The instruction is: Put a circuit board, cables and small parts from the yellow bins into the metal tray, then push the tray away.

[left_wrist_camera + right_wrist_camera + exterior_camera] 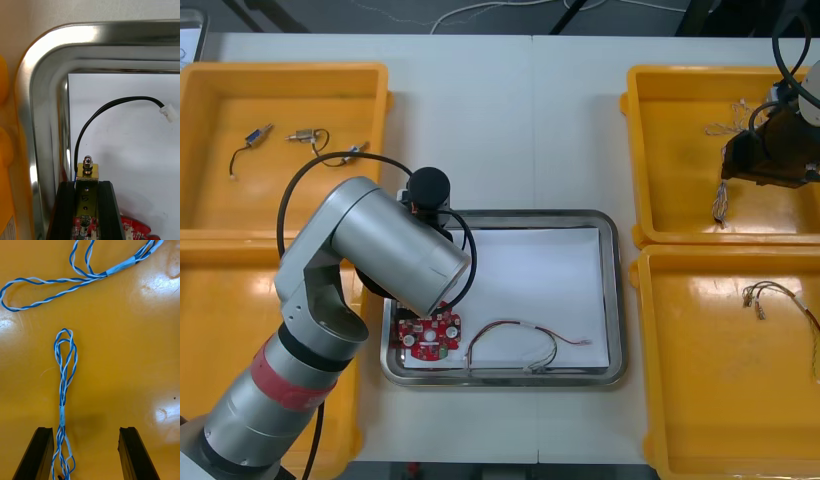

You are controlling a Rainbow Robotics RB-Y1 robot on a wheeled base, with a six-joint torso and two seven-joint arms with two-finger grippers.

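Over the far left corner of the metal tray (45,75), my left gripper (87,184) is shut on a small metal part (87,173), a brass piece with a bolt and a black lead (101,110) ending in a white plug. A round red circuit board (430,335) lies just under it, beside a red and yellow cable (515,345). My right gripper (85,433) stands open above the far right yellow bin (660,120). A twisted blue and white cable (64,390) lies on the bin floor between its fingers (37,453), close to one of them.
A second blue and white cable (75,277) lies farther off in the same bin. The near right bin (680,400) holds another cable (770,295). Three small metal parts (307,135) lie in the far left bin (210,200). My left arm (380,250) covers the tray's left edge.
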